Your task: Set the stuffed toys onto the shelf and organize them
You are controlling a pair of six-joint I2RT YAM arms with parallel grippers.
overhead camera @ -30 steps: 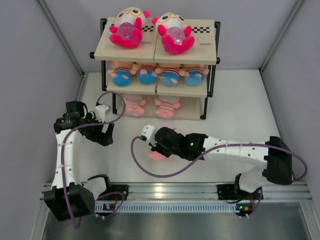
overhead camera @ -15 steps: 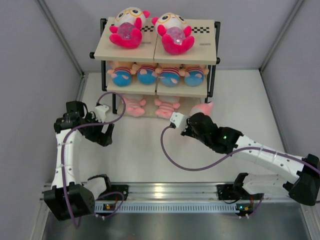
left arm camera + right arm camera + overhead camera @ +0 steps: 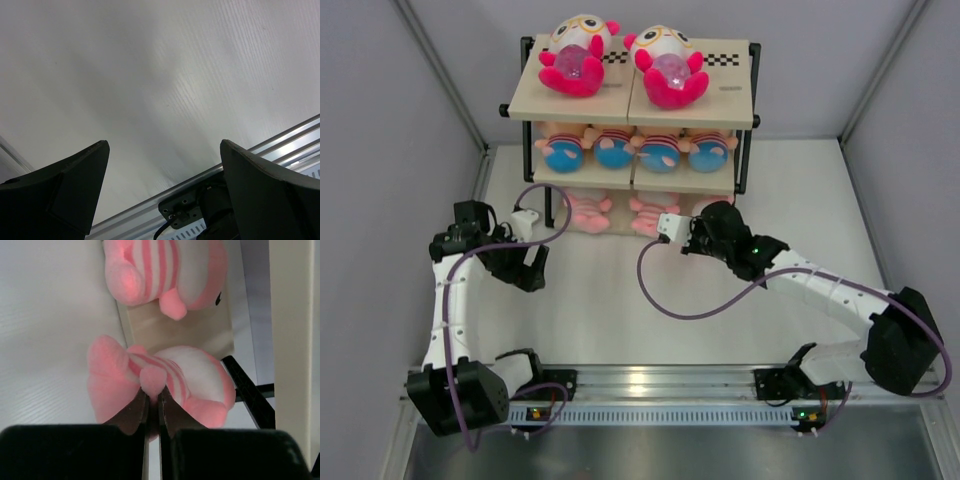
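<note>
The last pink striped toy [image 3: 165, 385] is hanging at the right end of the shelf's [image 3: 730, 108] bottom tier, just beside the nearer of the two pink striped ones [image 3: 655, 215] already lying there. Whether it is resting on the board yet cannot be told from the wrist view. The right pincer [image 3: 715, 225] is holding it, clamped tight on a small pink nub at its front. A second ago this arm was sitting over the middle of the bench [image 3: 600, 310] with the toy near the centre; since then it has been swinging far and right, and is now reaching in at the lowest board. The left pincer [image 3: 164, 150] is staying parked at the left with its fingers wide apart and nothing between them. Above, two white-and-magenta toys [image 3: 575, 55] are sitting on the top board and four peach ones [image 3: 615, 150] are filling the middle. So this looks like the final piece going in, with only the setting-down and release remaining.
</note>
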